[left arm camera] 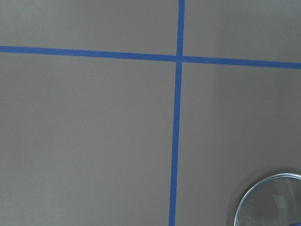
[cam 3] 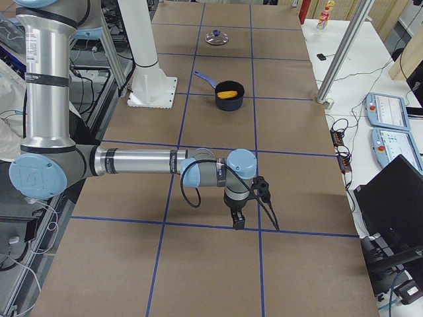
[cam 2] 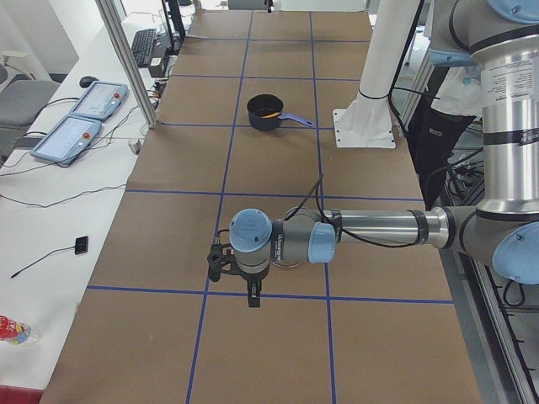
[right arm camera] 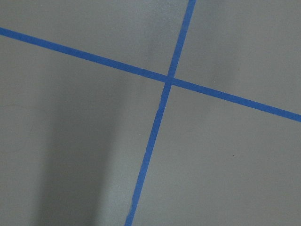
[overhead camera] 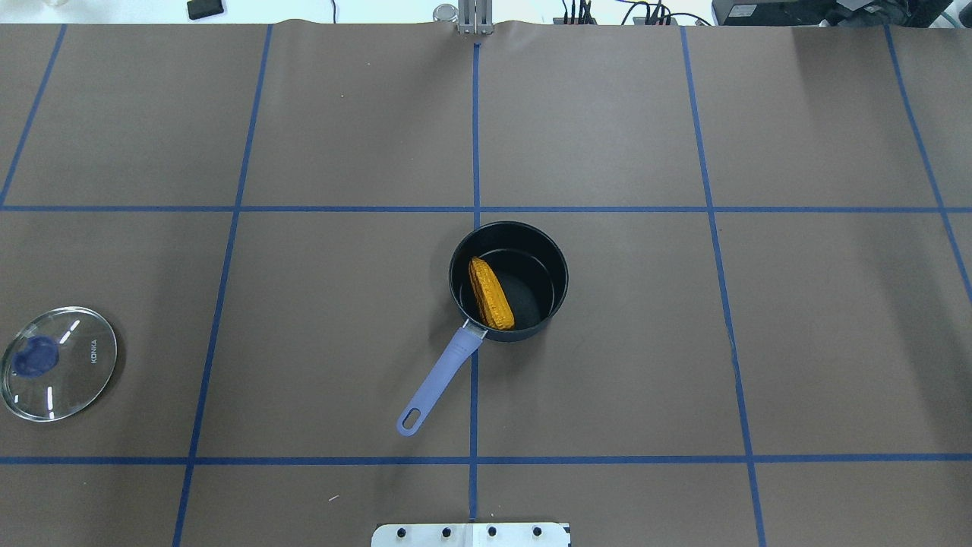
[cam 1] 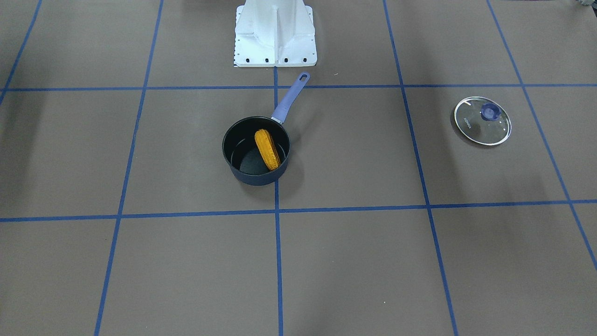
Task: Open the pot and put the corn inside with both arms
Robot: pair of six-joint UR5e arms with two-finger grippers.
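Note:
The dark pot [cam 1: 254, 177] stands open at the table's middle, its purple handle [cam 1: 290, 98] pointing toward the robot base. The orange-yellow corn [cam 1: 267, 149] lies inside it, leaning on the wall; it also shows in the overhead view [overhead camera: 490, 292]. The glass lid [cam 1: 482, 121] with a blue knob lies flat on the table, far to the robot's left [overhead camera: 59, 363]. My left gripper [cam 2: 253, 296] hangs above the table near the lid and holds nothing. My right gripper [cam 3: 238, 221] hangs over bare table far from the pot. I cannot tell whether either is open or shut.
The white base mount [cam 1: 275, 35] stands behind the pot. Blue tape lines grid the brown table. Control pendants [cam 2: 88, 101] and cables lie on the white bench beyond the table's far edge. The left wrist view shows the lid's rim [left arm camera: 270, 202] at its lower right.

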